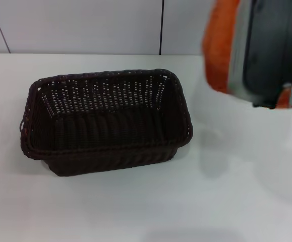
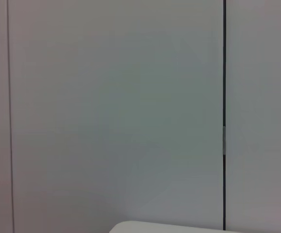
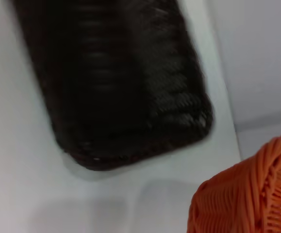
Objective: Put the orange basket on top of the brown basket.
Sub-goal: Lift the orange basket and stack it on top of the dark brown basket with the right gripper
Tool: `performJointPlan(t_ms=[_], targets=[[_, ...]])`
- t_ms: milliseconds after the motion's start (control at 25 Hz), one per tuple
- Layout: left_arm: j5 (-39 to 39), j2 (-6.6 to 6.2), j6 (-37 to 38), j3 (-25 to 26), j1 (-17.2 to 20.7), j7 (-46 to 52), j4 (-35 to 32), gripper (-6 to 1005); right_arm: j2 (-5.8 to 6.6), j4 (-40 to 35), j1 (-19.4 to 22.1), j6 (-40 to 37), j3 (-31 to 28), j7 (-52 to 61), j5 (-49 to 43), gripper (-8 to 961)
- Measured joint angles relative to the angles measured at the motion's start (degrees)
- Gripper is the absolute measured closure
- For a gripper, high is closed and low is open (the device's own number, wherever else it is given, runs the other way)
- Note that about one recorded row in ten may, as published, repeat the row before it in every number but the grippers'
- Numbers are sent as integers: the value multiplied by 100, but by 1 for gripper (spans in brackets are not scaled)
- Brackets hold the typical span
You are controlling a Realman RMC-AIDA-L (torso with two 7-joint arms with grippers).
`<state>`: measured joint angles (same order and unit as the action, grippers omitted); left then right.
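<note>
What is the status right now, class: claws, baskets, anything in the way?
Right claw up high at right, carrying orange basket. Left claw out of view. Brown basket empty on white table, nothing blocking it.

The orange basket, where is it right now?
The orange basket is up in the air at the head view's upper right, carried on the robot's right arm, to the right of the brown basket on the white table.

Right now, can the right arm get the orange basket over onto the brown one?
Probably yes. The right gripper is raised at the table's right side with the orange basket beside it, apparently lifted. The brown basket sits open and empty, with nothing visible between them.
</note>
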<state>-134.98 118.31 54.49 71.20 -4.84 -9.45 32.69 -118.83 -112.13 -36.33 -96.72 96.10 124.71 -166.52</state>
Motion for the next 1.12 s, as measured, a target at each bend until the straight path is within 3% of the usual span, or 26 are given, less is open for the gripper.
performJointPlan(t_ms=[80, 120, 360, 400, 600, 1120], targets=[[0, 5, 1, -7, 1, 15, -5, 172, -4, -83, 81, 115, 148, -351, -2, 811], [0, 8, 1, -14, 1, 28, -9, 172, 7, -298, 308, 492, 457, -1081, -15, 811], [-3, 28, -17, -73, 5, 183, -10, 172, 108, -423, 502, 1120, 716, -2383, -12, 811], [-3, 28, -24, -101, 5, 232, -10, 172, 90, -391, 701, 1395, 819, -3125, 16, 811], [-3, 28, -41, -119, 2, 451, -9, 172, -12, -83, 1190, 2265, 1124, -4519, 8, 811], [-3, 24, -59, -167, -29, 479, -8, 172, 13, 821, 1287, 3297, 1544, -5383, -22, 810]])
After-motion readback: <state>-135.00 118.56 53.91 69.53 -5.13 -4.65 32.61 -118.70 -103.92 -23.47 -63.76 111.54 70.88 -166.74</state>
